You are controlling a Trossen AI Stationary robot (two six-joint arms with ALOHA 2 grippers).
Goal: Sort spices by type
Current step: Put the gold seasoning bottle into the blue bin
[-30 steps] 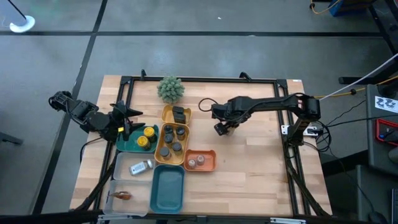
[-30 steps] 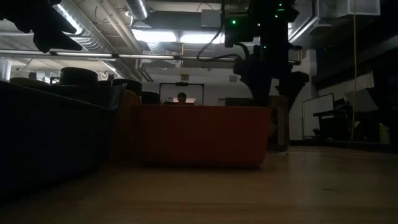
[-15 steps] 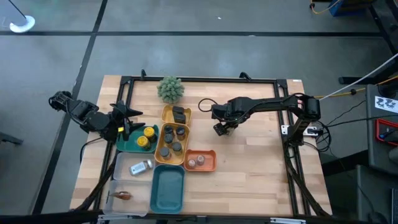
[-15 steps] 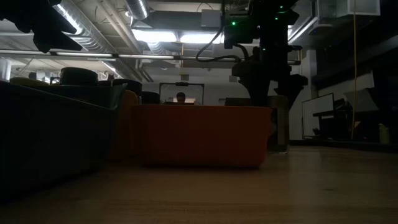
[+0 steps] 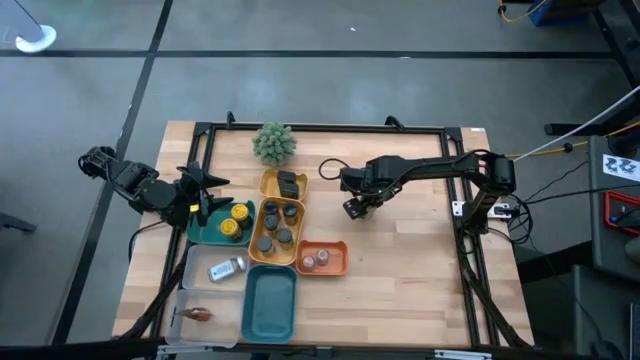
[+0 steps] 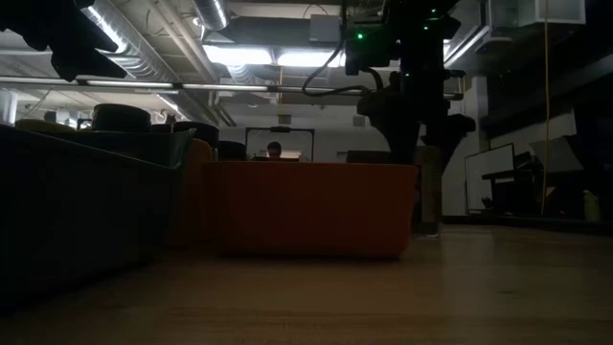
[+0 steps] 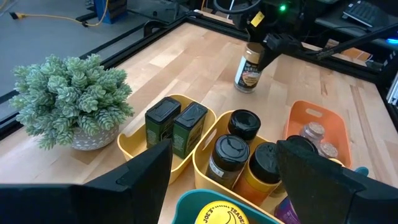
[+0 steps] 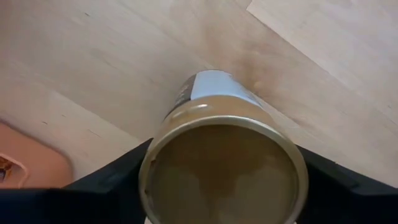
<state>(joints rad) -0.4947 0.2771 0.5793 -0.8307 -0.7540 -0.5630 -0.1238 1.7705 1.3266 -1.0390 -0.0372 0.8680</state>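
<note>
Wooden table (image 5: 410, 270) beneath right claw (image 5: 356, 205) around gold-capped jar (image 7: 249, 68).

The table (image 5: 400, 270) is pale wood with a black frame. The plant (image 7: 68, 99) is grey-green in a white pot. Trays: two yellow (image 5: 262, 246), one orange (image 5: 335, 262), two teal (image 5: 270, 305), and clear. The jar (image 7: 250, 67) by the right gripper (image 5: 356, 206) has a tan cap and brown contents, its label seemingly white and dark. Two boxes (image 7: 174, 123) are dark green.
</note>
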